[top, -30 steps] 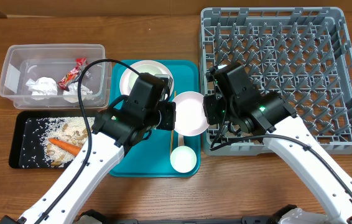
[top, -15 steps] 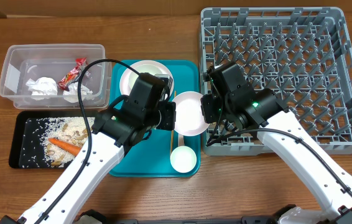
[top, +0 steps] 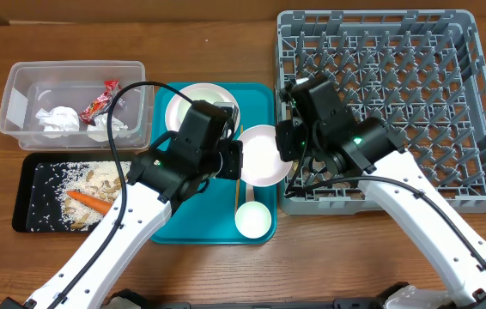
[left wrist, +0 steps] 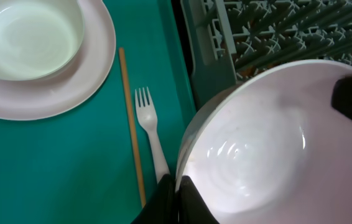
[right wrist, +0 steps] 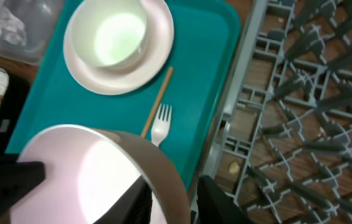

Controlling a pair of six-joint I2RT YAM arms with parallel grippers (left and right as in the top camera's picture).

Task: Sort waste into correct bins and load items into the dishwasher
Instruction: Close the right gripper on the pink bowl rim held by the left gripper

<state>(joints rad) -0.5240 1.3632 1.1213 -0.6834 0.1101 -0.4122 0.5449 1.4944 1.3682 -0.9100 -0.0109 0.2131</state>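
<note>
A white bowl hangs tilted over the teal tray's right edge, held from the left side only. My left gripper is shut on its left rim, seen up close in the left wrist view. Opposite, my right gripper is part open around the right rim, one finger inside the bowl and one outside. Under the bowl lie a white fork and a wooden chopstick. The grey dishwasher rack stands just to the right.
On the teal tray sit a white plate carrying a smaller bowl, and a small white cup. The clear tub holds napkins and a red wrapper. The black tray holds rice and a carrot piece.
My right gripper's jaws have narrowed around the bowl's right rim, and the right arm has shifted slightly towards the far side. The left arm and the bowl have barely moved.
</note>
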